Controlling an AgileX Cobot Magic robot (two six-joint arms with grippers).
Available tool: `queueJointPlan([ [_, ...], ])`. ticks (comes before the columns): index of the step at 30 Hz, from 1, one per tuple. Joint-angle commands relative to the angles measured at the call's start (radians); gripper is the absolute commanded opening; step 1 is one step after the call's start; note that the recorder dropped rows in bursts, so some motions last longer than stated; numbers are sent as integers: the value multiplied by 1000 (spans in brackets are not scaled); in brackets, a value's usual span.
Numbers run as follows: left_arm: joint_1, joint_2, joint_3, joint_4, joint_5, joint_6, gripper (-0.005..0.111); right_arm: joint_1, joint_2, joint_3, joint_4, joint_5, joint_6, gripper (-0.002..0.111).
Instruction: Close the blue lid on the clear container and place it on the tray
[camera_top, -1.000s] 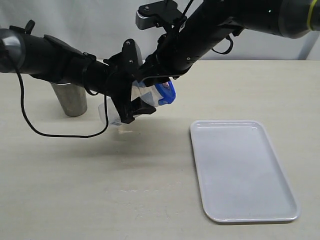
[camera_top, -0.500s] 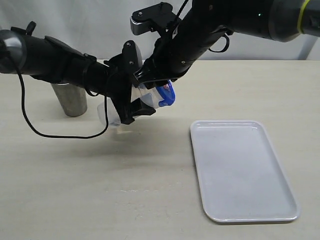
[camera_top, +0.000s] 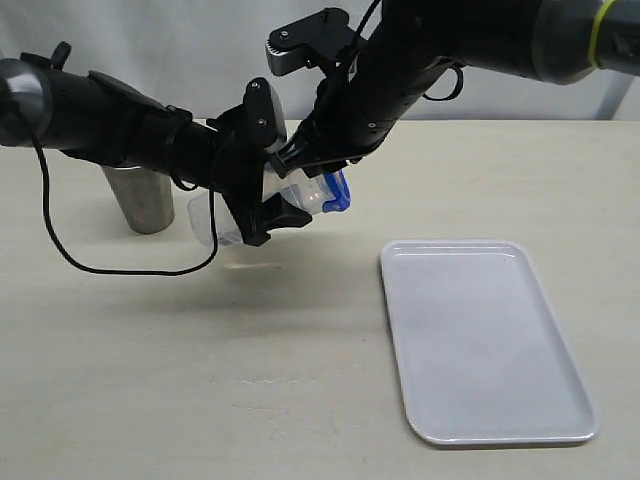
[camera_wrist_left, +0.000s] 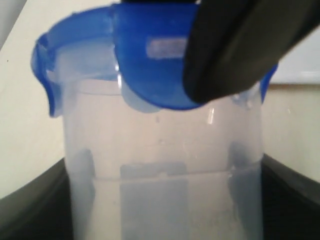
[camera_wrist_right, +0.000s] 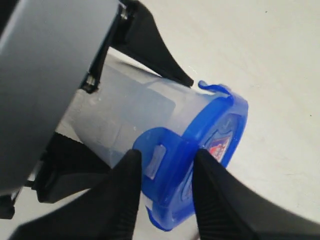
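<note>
Robot's black left gripper (camera_top: 272, 170) is pinching the body of the tall clear plastic container (camera_top: 215, 218) from two sides and is carrying it in the air above the beige table (camera_top: 200, 380). It is holding the container tilted almost on its side, with the mouth pointing towards the right arm. In the left wrist view its dark fingers (camera_wrist_left: 30, 210) are pressing on both walls. Held this way, the opening is being offered to the other arm, so I think the closing is being done without support from the table.

The translucent blue plastic lid with snap flaps (camera_top: 338, 190) is sitting on the mouth of the container. The right gripper (camera_wrist_right: 165, 172) is set narrow, with one flap of the lid lying between its two fingers (camera_wrist_right: 117, 200). Both fingers appear to be touching the edges of this flap, so I am judging that it is nipping the flap to fold it down against the container wall. Another flap (the one sticking outward at the far rim in the right wrist view) is looking not snapped yet, so the closing is probably not finished.

The flat white rectangular plastic tray (camera_top: 480, 243) is lying on the table well apart from the held container, on the side of the right arm, and the container is not on it yet. The tapered steel cup (camera_top: 140, 200) is standing behind the left arm and is taking no part.
</note>
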Motion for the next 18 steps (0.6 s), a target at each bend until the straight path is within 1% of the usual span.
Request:
queueJointPlan([
  [1, -10, -36, -13, -51, 115, 11, 0, -11, -17, 0, -15, 1, -89, 29],
  [6, -10, -36, -13, -57, 106, 9, 0, -11, -71, 0, 4, 3, -91, 30],
  [13, -10, -36, -13, -57, 106, 5, 0, -11, -123, 0, 6, 5, -96, 47],
  [15, -10, -36, -13, -57, 106, 5, 0, -11, -136, 0, 6, 5, -98, 49],
  [18, -10, -36, -13, -61, 102, 5, 0, -11, -157, 0, 6, 3, -98, 49],
])
